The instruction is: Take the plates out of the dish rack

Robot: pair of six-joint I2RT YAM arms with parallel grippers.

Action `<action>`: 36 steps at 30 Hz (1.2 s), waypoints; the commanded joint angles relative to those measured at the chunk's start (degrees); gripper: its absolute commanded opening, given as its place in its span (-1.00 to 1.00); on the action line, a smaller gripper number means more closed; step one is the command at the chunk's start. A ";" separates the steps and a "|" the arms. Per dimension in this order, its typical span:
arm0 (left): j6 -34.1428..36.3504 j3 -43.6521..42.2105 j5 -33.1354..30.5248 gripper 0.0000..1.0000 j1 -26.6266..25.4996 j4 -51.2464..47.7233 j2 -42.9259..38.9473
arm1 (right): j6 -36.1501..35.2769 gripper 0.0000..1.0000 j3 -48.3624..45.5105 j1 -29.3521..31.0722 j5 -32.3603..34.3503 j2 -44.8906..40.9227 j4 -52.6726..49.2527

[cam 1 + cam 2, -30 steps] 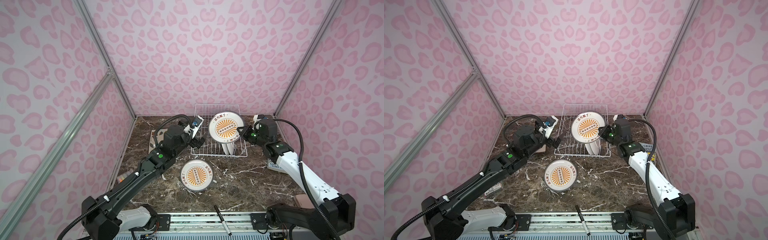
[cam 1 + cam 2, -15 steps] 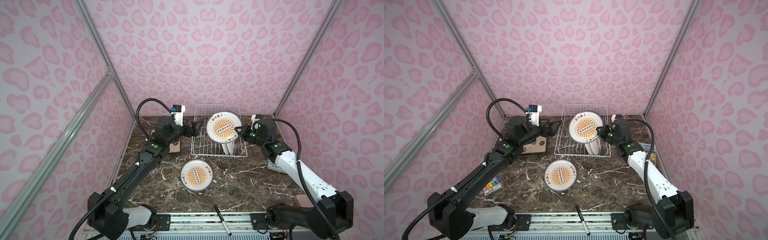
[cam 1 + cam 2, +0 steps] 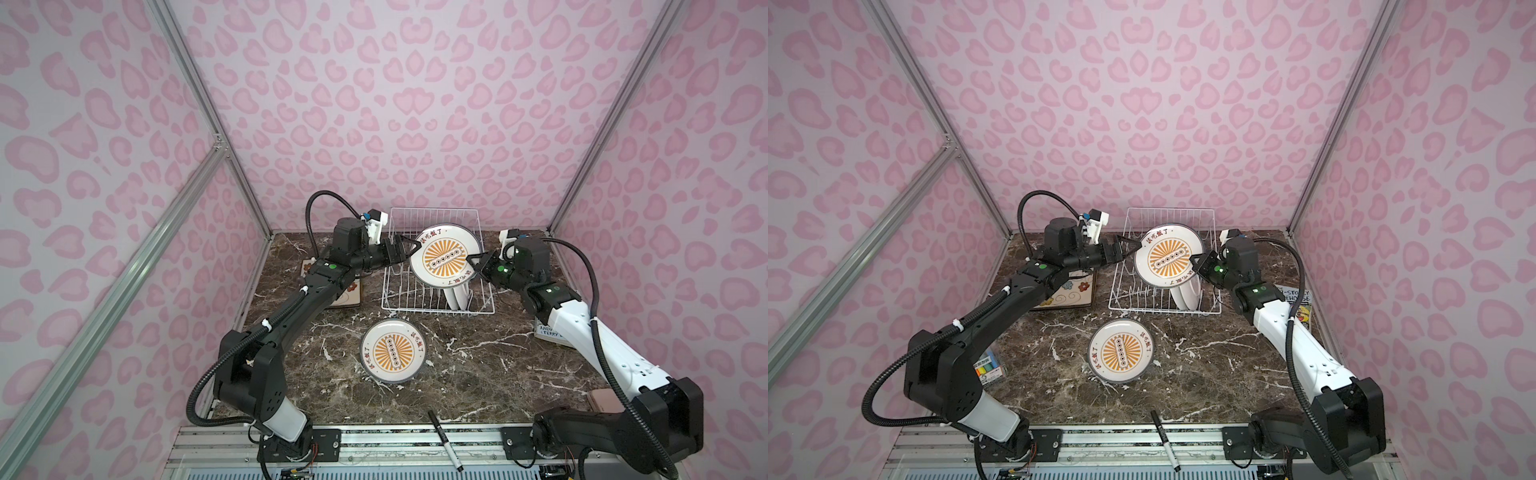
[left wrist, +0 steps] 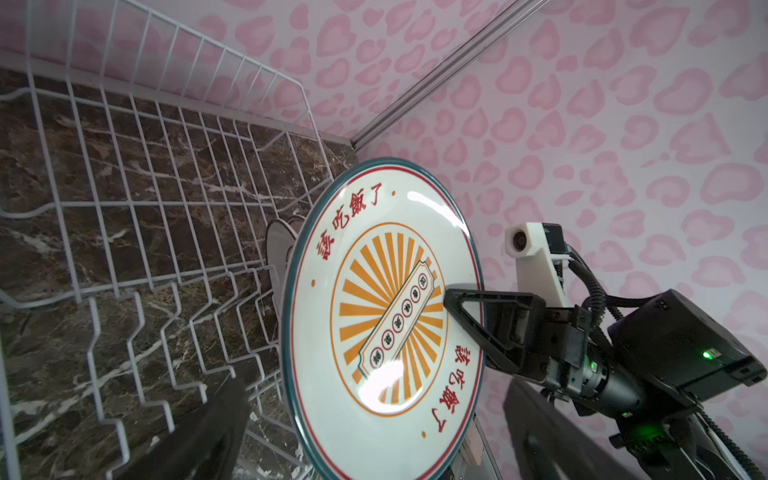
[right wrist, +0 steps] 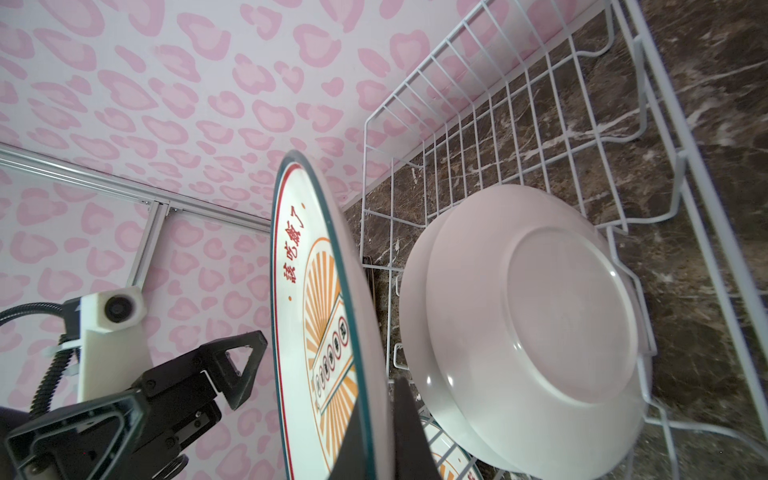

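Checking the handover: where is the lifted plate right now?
In both top views the lifted plate hangs upright above the rack, its right rim pinched by the right gripper, the open left gripper close at its left rim.

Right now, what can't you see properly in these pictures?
- Fronts of the racked plates: the right wrist view shows only white backs; in both top views they stand edge-on, partly behind the held plate.
- Book: mostly under the right arm in both top views.
- Flowered square plate: partly hidden by the left arm.
- Pen lettering: too small.
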 commanded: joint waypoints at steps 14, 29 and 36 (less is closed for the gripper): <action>-3.46 4.73 9.27 0.45 -0.23 -5.33 7.67 | 0.89 -1.00 0.38 -0.05 -2.91 1.64 3.91; -4.04 5.47 10.51 -0.29 -0.47 -5.93 9.05 | 2.31 -1.00 -0.02 -0.01 -4.72 2.61 5.14; -4.85 5.21 10.78 -0.68 -0.47 -4.78 8.74 | 2.31 -1.00 -0.51 -0.06 -4.89 2.62 5.49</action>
